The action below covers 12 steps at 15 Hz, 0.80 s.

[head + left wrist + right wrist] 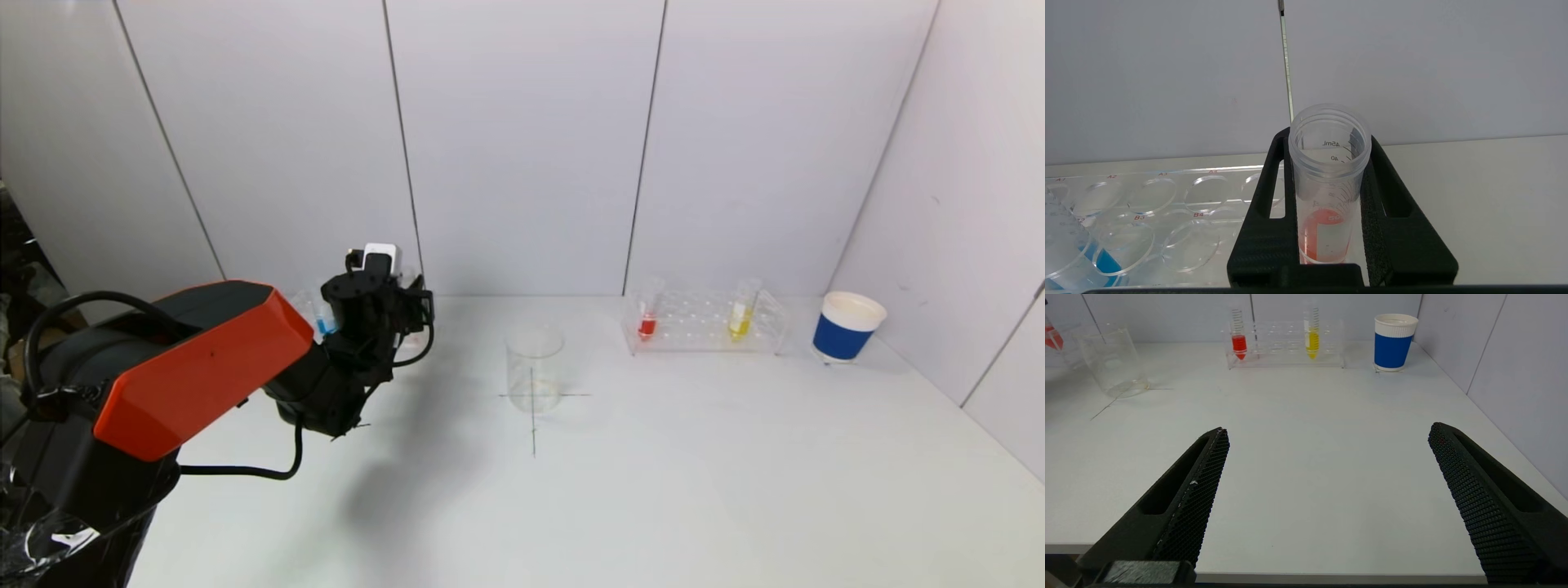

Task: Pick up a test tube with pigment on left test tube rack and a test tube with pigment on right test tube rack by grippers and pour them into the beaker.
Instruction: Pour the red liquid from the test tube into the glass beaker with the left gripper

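Left claw (1329,228) clamped on clear, red-pigment plastic test tube (1329,183): light, slick, uncapped; you grip mid-body, keep upright. Right claw (1327,498) apart, near.

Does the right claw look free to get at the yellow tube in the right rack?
Probably yes: the right claw is open, with only bare table between it and the yellow tube.
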{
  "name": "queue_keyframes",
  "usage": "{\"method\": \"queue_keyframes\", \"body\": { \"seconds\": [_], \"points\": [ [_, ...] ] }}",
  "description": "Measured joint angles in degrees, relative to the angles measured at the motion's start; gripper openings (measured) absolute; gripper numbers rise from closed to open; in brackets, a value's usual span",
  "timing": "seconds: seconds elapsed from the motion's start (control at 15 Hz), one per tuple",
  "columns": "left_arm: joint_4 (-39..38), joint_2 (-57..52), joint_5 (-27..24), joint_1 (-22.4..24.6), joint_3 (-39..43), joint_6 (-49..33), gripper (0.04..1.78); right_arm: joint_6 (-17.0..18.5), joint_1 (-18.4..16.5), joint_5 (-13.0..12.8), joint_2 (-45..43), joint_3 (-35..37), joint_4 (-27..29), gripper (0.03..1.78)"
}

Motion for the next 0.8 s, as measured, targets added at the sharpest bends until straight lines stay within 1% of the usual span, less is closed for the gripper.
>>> {"method": "queue_keyframes", "body": {
  "seconds": [0.8],
  "points": [
    [1.1, -0.5, -0.1, 0.2, 0.0, 1.5, 0.44, 0.0, 0.0, 0.0, 0.0, 0.0, 0.0, 1.77]
  ]
}}
